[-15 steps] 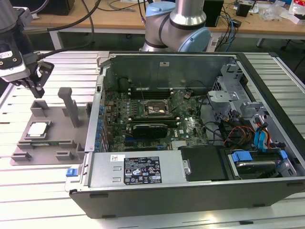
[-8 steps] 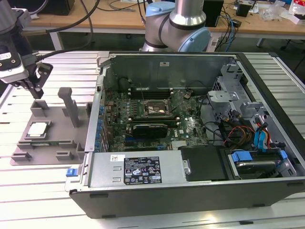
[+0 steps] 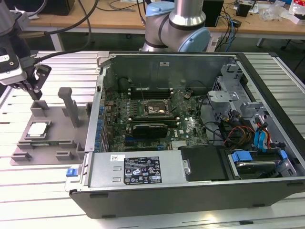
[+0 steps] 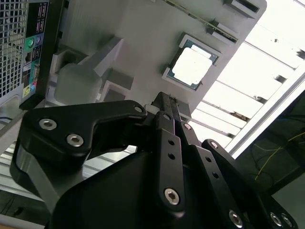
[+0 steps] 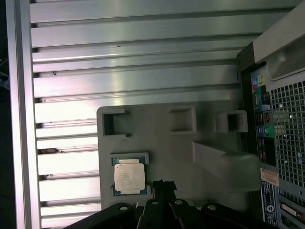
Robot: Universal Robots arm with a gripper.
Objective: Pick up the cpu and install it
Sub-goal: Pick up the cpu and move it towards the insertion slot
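Nearest in the exterior view, an open computer case [image 3: 190,191] lies on its side on a slatted metal surface [image 3: 28,195], its near edge taken up by a metal box [image 3: 138,169] with a printed label. To the exterior view's left of the case, just beside its wall, sits a grey plastic tray [image 3: 57,126] with raised blocks and posts. The cpu [image 3: 38,129] lies flat in a square recess of that tray, silver top up, on the side away from the case. In both wrist views the cpu [image 4: 191,67] [image 5: 128,175] sits squarely in its recess of the tray [image 4: 138,43] [image 5: 167,148], with nothing on it or touching it. Beyond it, the gripper [image 3: 36,94] hangs over the far end of the tray, above and clear of the cpu. In both wrist views the gripper [image 4: 164,98] [image 5: 162,183] ends in a single narrow tip: the fingers [image 4: 167,112] are pressed together with nothing between them. Deeper inside the case, the green motherboard [image 3: 190,126] carries a silver socket frame [image 3: 155,109] with a dark centre. Behind the case stands the base of the arm [image 3: 178,21], grey and pale blue, and past it a wooden desk [image 3: 119,19] strewn with cables.
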